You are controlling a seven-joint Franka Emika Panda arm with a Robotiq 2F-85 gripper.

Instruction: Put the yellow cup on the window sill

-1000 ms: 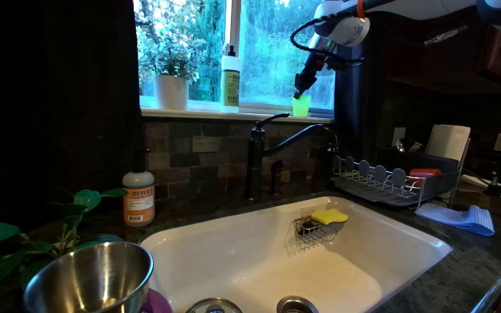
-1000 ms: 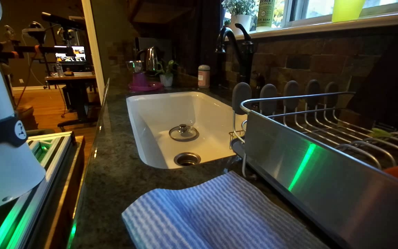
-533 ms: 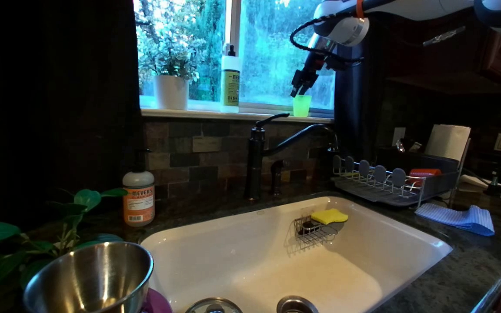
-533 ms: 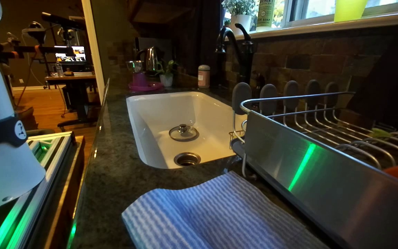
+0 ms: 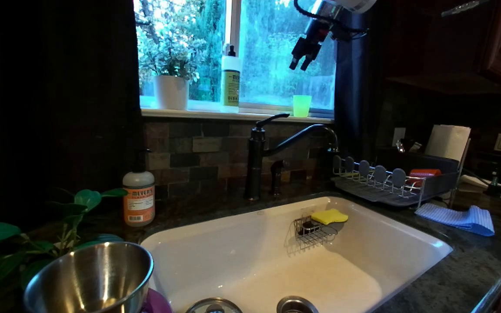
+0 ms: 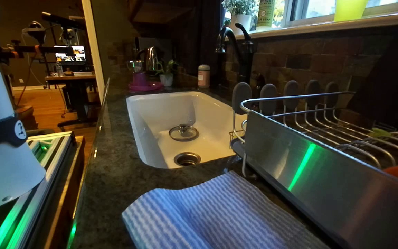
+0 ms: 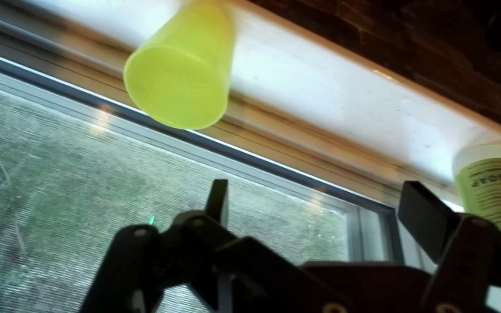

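The yellow cup point(image 5: 302, 106) stands upright on the window sill point(image 5: 198, 114), near the sill's right end in an exterior view. Only the lower part of the yellow cup point(image 6: 349, 10) fits into an exterior view, resting on the sill point(image 6: 306, 30). My gripper point(image 5: 299, 68) hangs tilted above the cup, apart from it, with its two fingers spread. In the wrist view my gripper point(image 7: 315, 191) shows a wide gap with nothing held, and the cup point(image 7: 178, 82) is seen beyond it on the pale sill point(image 7: 320, 82).
A green-labelled soap bottle point(image 5: 230, 84) and a white plant pot point(image 5: 171, 92) share the sill. Below it rise the dark faucet point(image 5: 255, 163) and the white sink point(image 5: 198, 243). A dish rack point(image 5: 381, 187) sits right of the sink, and a dark curtain point(image 5: 357, 104) borders the window.
My gripper's fingers, close together at the cup's rim a second ago, have spread apart and risen well above it. The cup shifted very slightly, then stayed upright on the sill.
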